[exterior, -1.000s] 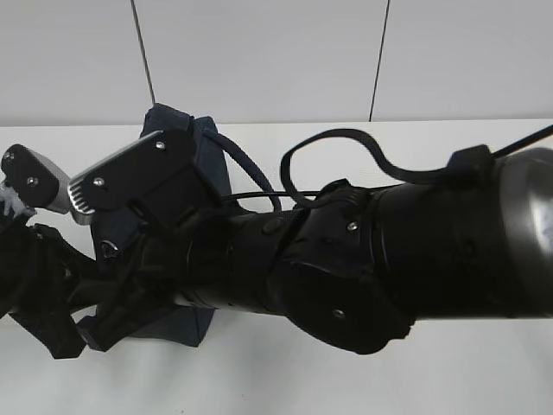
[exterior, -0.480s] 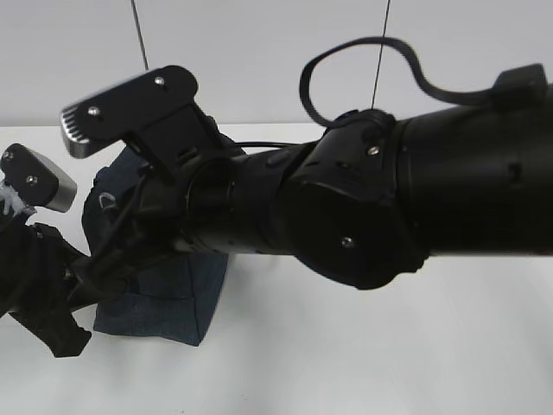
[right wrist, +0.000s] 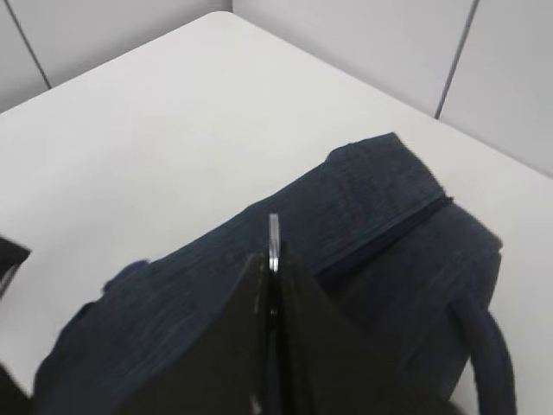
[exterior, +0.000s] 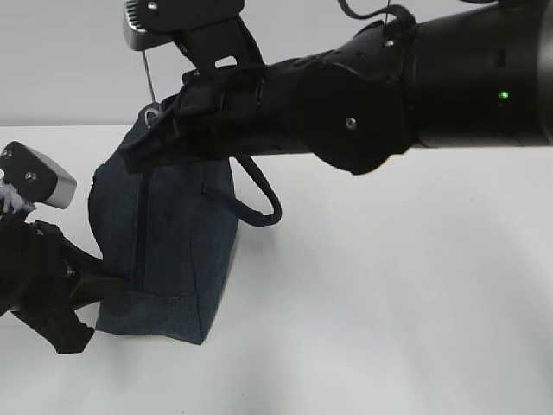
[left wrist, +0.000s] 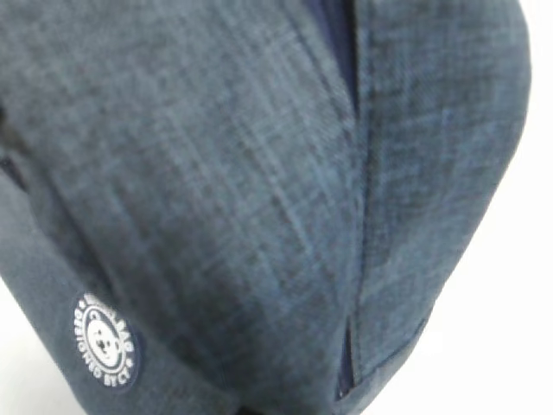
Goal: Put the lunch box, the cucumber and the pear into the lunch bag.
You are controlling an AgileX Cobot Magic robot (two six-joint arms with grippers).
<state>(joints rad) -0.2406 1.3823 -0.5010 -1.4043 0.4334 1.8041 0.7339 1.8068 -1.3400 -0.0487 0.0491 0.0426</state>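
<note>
The dark navy lunch bag [exterior: 173,251] stands upright on the white table. My right gripper [exterior: 155,130] is at its top, shut on the metal ring pull [exterior: 152,114]. In the right wrist view the ring pull [right wrist: 274,235] sticks out between the closed fingertips [right wrist: 259,285], above the bag [right wrist: 380,207]. My left gripper [exterior: 91,290] is against the bag's lower left corner; the left wrist view shows only bag fabric [left wrist: 259,173], so its jaws are hidden. The lunch box, the cucumber and the pear are out of view.
The bag's looped handle [exterior: 259,203] hangs on its right side. A round white logo patch [left wrist: 105,339] is on the fabric. The right arm [exterior: 415,78] spans the upper part of the exterior view. A white wall stands behind the table.
My right arm has risen from low over the bag to its top, taking the ring pull up with it. The bag now stands taller. The left gripper has stayed in place.
</note>
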